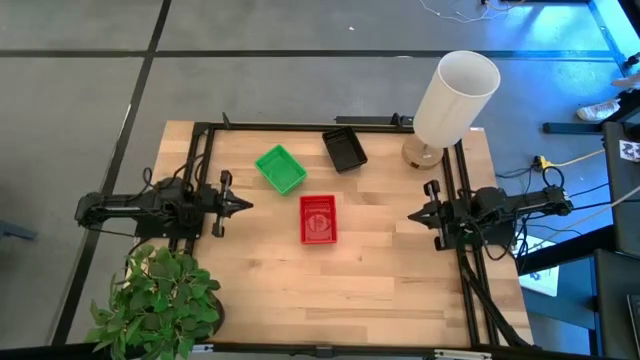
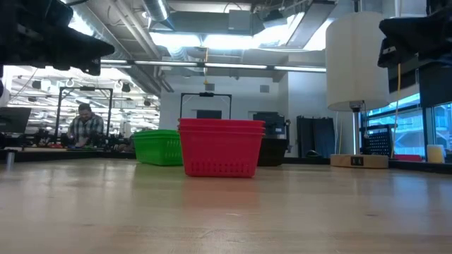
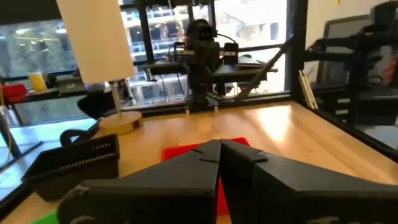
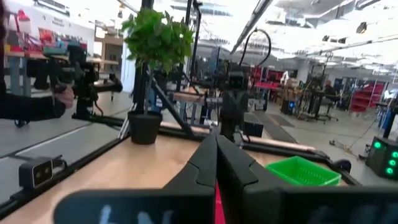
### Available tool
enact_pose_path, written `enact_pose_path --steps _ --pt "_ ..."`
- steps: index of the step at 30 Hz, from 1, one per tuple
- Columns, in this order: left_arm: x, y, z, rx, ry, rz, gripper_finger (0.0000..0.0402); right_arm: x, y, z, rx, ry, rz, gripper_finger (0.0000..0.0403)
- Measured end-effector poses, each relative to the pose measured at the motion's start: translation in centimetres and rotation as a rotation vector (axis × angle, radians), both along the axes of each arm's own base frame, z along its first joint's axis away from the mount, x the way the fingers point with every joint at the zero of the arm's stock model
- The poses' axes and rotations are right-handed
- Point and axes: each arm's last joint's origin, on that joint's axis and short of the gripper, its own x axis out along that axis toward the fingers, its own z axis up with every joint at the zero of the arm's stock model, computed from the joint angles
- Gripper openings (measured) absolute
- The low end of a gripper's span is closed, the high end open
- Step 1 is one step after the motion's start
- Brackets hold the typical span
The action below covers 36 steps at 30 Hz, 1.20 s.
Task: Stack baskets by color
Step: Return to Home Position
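Note:
Three stacks of baskets stand on the wooden table, each on its base. The green stack (image 1: 280, 169) is at the far left of the middle, the black stack (image 1: 345, 149) at the far middle, the red stack (image 1: 318, 219) in the middle. In the low view the red stack (image 2: 221, 147) shows nested rims in front of the green stack (image 2: 158, 147). My left gripper (image 1: 246, 206) is shut at the table's left edge, pointing level at the red stack. My right gripper (image 1: 412, 215) is shut at the right edge, pointing left. Both touch nothing.
A tall white lamp shade (image 1: 455, 98) on a wooden foot stands at the far right corner. A potted green plant (image 1: 160, 300) fills the near left corner. A black metal frame (image 1: 300, 126) runs along the table's far edge and sides. The near half of the table is bare wood.

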Motion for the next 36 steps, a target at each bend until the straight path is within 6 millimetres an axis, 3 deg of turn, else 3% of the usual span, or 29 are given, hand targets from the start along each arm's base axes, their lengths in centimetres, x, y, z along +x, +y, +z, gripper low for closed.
enact_pose_path --steps 8,36 --pt "0.07 0.07 -0.79 -0.006 0.082 0.022 0.0 0.03 0.01 -0.15 -0.005 0.015 0.0 0.0" --pt "0.07 0.08 -0.79 -0.006 0.082 0.026 0.0 0.02 0.0 -0.14 -0.006 0.015 -0.002 0.0001"
